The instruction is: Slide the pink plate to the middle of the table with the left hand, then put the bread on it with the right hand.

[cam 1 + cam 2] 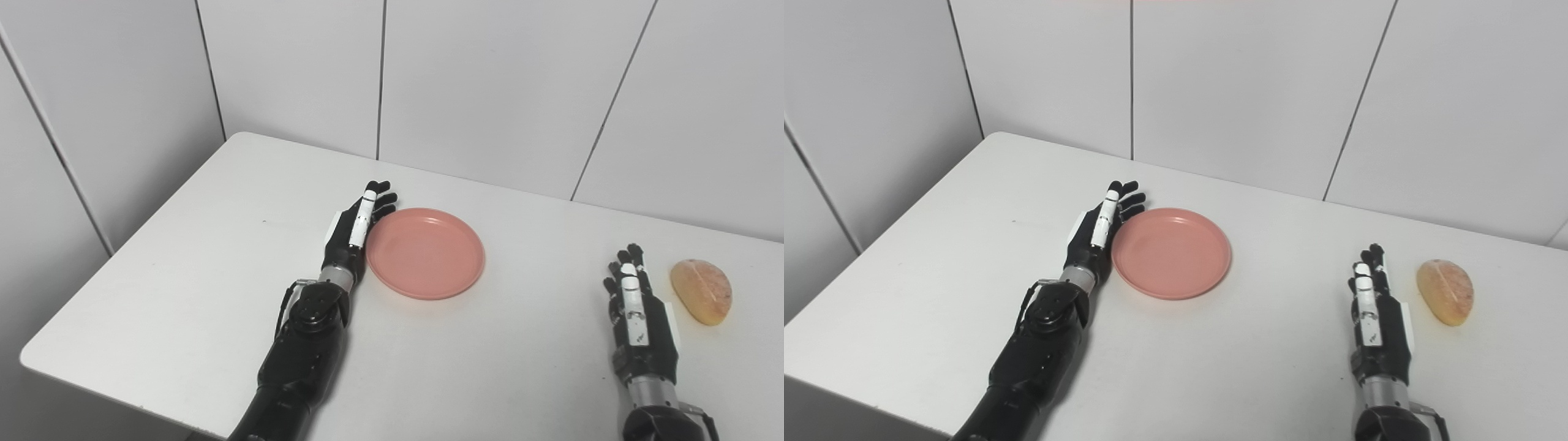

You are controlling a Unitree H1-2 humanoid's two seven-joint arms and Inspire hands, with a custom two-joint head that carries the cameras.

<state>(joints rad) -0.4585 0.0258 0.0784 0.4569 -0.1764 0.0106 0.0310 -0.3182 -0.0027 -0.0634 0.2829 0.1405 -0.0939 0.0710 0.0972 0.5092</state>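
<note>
Left robot hand (357,229) against pink plate (425,252)

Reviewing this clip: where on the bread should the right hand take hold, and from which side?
Judging by its pose, grip the bread across its narrow middle, coming from above and its left, where the open right hand waits. The loaf lies lengthwise away from the robot, flat on the table.

Both head cams sit side by side, looking steeply down and forward over the table (184,294) toward the wall panels (490,86). Medium range, right eye offset slightly rightward. Overlap looks near-total, edges probably differ.
</note>
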